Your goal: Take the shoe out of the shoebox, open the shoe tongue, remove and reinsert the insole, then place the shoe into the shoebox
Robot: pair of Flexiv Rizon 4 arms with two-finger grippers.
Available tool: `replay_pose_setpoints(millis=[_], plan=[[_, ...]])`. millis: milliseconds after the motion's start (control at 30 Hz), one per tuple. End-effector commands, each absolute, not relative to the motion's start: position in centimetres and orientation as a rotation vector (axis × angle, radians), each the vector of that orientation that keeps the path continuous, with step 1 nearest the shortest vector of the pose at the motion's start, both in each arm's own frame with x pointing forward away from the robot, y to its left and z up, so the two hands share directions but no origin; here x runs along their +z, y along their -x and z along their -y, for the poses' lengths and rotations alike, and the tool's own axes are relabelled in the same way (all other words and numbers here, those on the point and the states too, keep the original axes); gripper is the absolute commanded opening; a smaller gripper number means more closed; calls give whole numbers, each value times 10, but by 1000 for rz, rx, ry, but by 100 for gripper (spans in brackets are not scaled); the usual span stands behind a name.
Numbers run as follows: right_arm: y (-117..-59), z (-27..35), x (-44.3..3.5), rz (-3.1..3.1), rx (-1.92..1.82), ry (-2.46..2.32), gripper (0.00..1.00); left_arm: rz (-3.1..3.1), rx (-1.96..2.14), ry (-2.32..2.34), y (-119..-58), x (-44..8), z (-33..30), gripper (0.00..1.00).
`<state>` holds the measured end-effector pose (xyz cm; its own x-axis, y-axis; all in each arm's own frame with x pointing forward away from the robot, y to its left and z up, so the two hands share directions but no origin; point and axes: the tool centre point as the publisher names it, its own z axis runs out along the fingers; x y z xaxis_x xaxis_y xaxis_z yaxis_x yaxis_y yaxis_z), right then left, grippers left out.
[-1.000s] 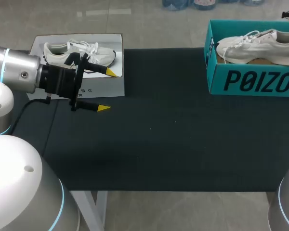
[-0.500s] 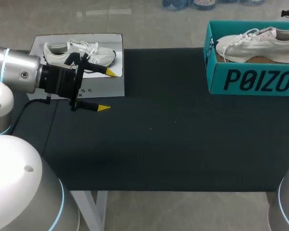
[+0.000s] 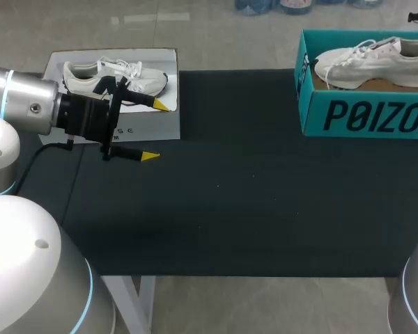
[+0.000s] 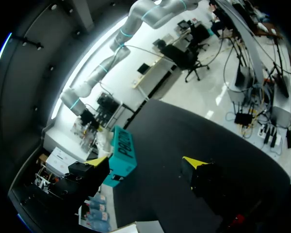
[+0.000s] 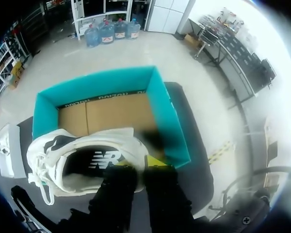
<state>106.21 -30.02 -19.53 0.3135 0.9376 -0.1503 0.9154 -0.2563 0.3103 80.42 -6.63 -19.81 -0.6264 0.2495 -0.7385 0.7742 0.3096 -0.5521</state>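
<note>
My right fingers (image 5: 154, 161) clamp the white shoe (image 5: 53, 155) over the teal shoebox (image 5: 166, 112), my left fingers (image 3: 150, 156) wide apart by another shoe (image 3: 80, 72) on a white sheet (image 3: 160, 125).

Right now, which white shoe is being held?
The white sneaker over the teal cardboard shoebox, between the right fingers; the other sneaker lies on the white sheet.

White shoe (image 3: 369, 61) hangs tilted over the open teal shoebox (image 3: 362, 115).

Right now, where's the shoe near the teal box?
In the head view's far right, the shoe hangs just over the teal shoebox, its heel pinched in the right gripper.
</note>
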Motion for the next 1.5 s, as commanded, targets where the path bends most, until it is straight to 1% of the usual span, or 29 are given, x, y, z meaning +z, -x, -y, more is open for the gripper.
replay_pose_setpoints(millis=[33,733,967,1500], plan=[[-1064,306,-210,-1678,101,-2248,0,-2055,-1295,-906,-804,-198,67,100],[-1057,308,-244,-1686,119,-2230,0,-2055,-1295,-906,-804,-198,67,100],[-1056,309,-266,-1680,124,-2226,0,-2055,-1295,-906,-804,-198,67,100],[-1051,321,-301,-1666,135,-2211,0,-2055,-1295,-906,-804,-198,67,100]])
